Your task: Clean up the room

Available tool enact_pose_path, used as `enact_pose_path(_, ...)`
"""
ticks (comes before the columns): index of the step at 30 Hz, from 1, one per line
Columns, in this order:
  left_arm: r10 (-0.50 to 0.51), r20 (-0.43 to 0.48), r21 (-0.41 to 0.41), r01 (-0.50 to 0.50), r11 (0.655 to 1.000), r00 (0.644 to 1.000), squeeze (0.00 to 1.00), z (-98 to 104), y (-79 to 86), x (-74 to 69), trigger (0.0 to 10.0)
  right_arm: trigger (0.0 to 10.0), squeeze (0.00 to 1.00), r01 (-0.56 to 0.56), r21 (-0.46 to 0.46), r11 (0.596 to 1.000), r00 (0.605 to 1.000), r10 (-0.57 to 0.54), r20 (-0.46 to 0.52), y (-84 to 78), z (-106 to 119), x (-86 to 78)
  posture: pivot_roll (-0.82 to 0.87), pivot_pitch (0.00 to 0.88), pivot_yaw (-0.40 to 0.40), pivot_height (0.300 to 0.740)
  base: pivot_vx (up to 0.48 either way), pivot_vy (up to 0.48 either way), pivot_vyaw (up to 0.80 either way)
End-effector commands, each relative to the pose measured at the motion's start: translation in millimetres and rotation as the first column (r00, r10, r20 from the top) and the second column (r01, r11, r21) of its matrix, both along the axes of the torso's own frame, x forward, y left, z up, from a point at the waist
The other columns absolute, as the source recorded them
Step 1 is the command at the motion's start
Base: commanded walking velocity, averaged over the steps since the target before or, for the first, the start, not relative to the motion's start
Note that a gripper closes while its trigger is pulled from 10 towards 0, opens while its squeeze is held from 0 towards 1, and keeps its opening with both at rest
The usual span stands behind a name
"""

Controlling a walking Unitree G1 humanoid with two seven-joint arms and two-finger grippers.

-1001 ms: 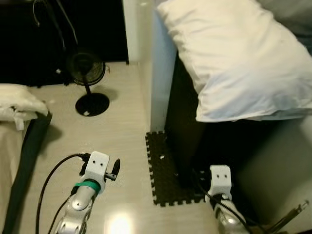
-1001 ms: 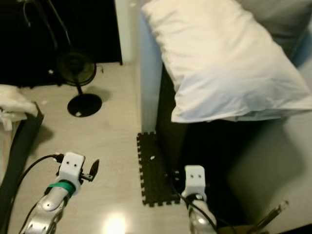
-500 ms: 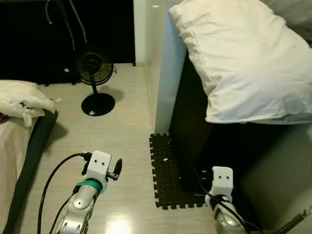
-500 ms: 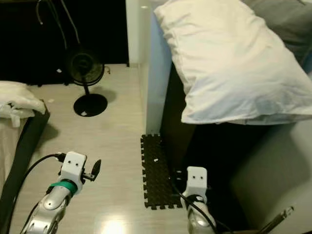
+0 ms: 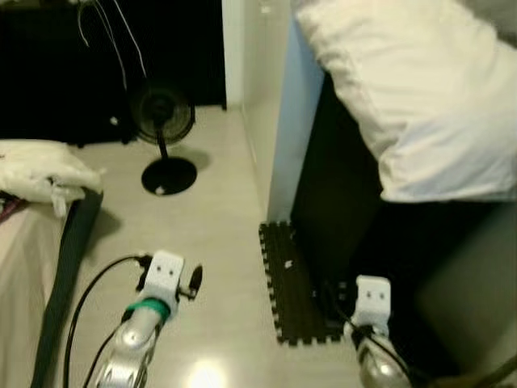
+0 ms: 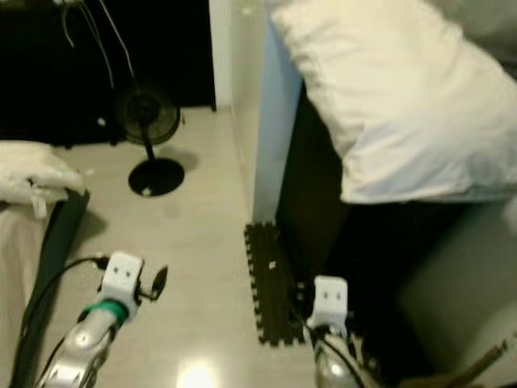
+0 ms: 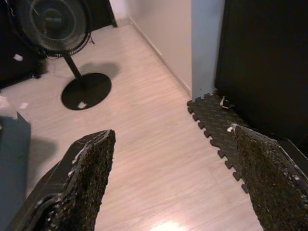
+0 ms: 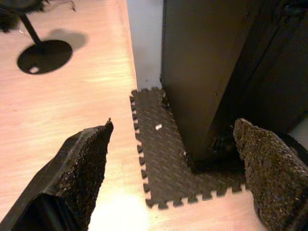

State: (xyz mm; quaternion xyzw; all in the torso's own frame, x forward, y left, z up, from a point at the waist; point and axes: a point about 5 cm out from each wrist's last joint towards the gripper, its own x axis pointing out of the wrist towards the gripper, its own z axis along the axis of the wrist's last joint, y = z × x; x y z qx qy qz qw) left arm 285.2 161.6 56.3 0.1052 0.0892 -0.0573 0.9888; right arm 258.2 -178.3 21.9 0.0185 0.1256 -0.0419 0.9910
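Evidently nothing is held yet: the left gripper [image 7: 168,187] and right gripper [image 8: 173,178] both hang spread and empty over the floor [image 5: 210,242]. The pillow [image 5: 420,89] lies above the foam mat [image 5: 291,283], so approaching squarely suits best.

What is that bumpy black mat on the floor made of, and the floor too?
The black mat looks like soft foam: matte, with a raised diamond pattern and puzzle-tooth edges that lock pieces together. The floor looks like pale wood or wood-look laminate: long plank lines and faint grain, smooth enough to throw back a bright glare from the light. Which of the two cannot be told.
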Motion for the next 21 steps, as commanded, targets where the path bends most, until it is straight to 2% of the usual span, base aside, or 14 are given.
enact_pose_path(1,0.02,-0.032,0.01,-0.02,1.0,0.999,0.0,-6.4,7.6,-4.6,10.0,10.0,0.0,-0.006,0.02,1.0,1.0,0.006,-0.015,5.8,-3.5,-1.3,0.02,0.0,0.049,0.74,0.0,0.416,0.0)
enact_pose_path(21,0.018,-0.033,0.023,-0.017,1.0,0.999,0.0,-5.4,9.5,-3.8,10.0,10.0,0.0,-0.003,0.024,1.0,1.0,0.003,-0.017,7.8,-4.6,-0.8,0.02,0.0,0.054,0.74,0.0,0.426,0.0)
